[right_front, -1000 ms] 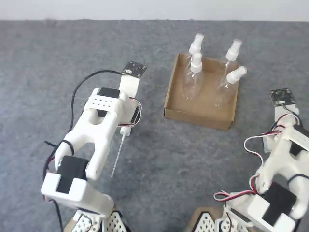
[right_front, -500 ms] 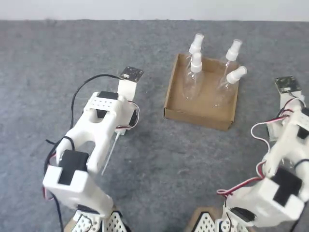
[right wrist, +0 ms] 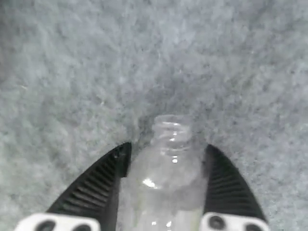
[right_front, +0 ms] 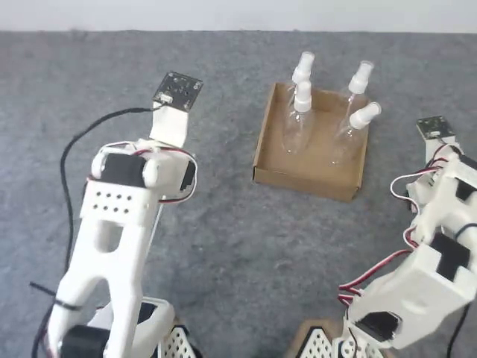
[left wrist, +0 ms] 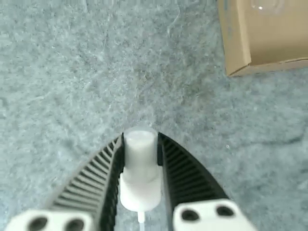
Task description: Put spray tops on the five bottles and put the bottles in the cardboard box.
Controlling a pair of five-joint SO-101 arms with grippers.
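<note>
A: Left gripper (left wrist: 140,140), status?
B: Clamped on a white spray top (left wrist: 140,166). Both ribbed fingers (left wrist: 98,178) press its sides, and the nozzle end points away from the wrist. Grey carpet (left wrist: 72,72) lies under it.
A: Right gripper (right wrist: 167,148)?
B: Closed round a clear bottle (right wrist: 171,173) with a bare threaded neck. The fingers touch the body on both sides. Can't tell if it rests on the carpet or is lifted.
A: Box?
B: In the high view the cardboard box (right_front: 304,176) sits at 1 o'clock from table centre. Four bottles (right_front: 297,128) with white tops lie in it, tops toward 12 to 1. Two of the tops poke over the far wall.
A: Arms?
B: Left arm (right_front: 119,224) is at 8 o'clock with its wrist up near 10, well apart from the box. Right arm (right_front: 440,239) is at 4 o'clock with its wrist near 3, beside the box's right corner.
</note>
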